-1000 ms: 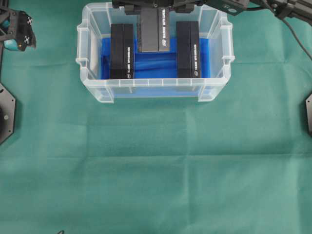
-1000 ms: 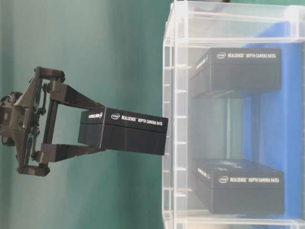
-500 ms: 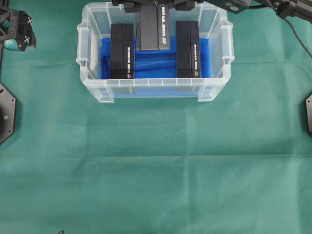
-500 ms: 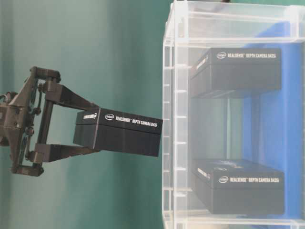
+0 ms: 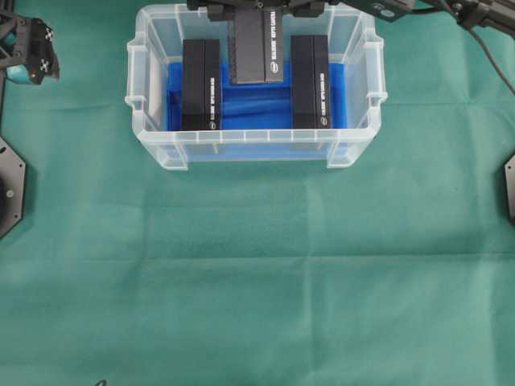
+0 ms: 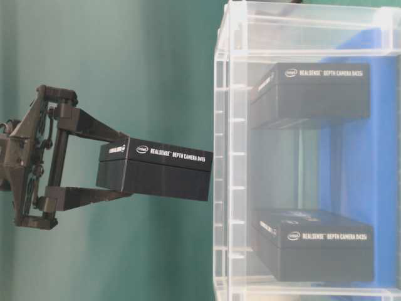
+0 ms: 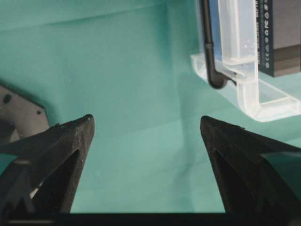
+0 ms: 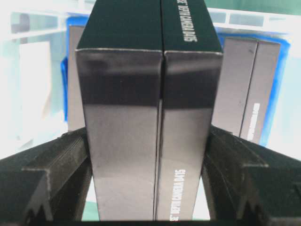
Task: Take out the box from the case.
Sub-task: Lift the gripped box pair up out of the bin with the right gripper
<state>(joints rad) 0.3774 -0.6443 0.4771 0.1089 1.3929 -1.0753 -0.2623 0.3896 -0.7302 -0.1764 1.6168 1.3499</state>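
The clear plastic case (image 5: 257, 145) with a blue bottom stands at the far middle of the green cloth. My right gripper (image 5: 256, 8) is shut on a black box (image 5: 256, 48), gripping its two long sides and holding it above the middle of the case. In the table-level view, which is turned on its side, the box (image 6: 155, 169) hangs just outside the case's rim (image 6: 220, 157), held by the right gripper (image 6: 125, 168). The right wrist view shows the box (image 8: 148, 94) filling the space between the fingers (image 8: 66, 160). My left gripper (image 5: 32, 56) stands open at the far left with nothing in it.
Two more black boxes stand in the case, one at its left (image 5: 201, 84) and one at its right (image 5: 311, 80). The left wrist view shows the left gripper (image 7: 146, 120) over bare cloth, with a corner of the case (image 7: 244, 89) ahead to the right.
The right gripper has lifted the box a little further away from the case's rim. The left gripper has not moved.
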